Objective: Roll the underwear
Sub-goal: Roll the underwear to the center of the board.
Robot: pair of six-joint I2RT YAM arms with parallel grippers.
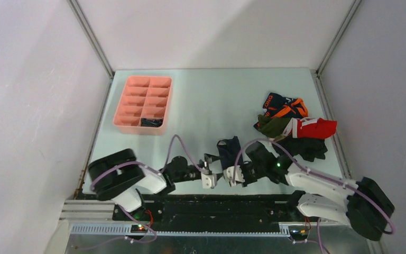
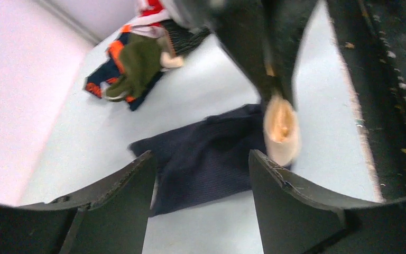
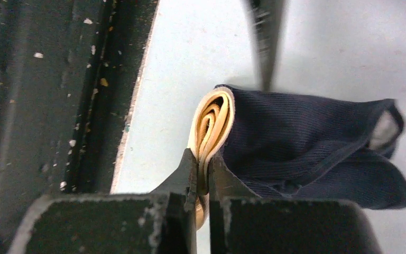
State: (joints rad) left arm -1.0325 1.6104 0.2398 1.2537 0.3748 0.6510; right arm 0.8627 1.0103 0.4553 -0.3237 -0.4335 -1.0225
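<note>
Right hand (image 3: 203,165) pinching navy brief (image 3: 306,143) — pile (image 1: 291,124), pink tray (image 1: 129,128) beyond.

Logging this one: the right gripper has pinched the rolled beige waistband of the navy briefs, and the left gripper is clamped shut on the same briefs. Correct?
Not quite. The left gripper is open, its jaws wide apart over the navy briefs, as the left wrist view shows. The right gripper is indeed pinched on the rolled beige waistband.
</note>
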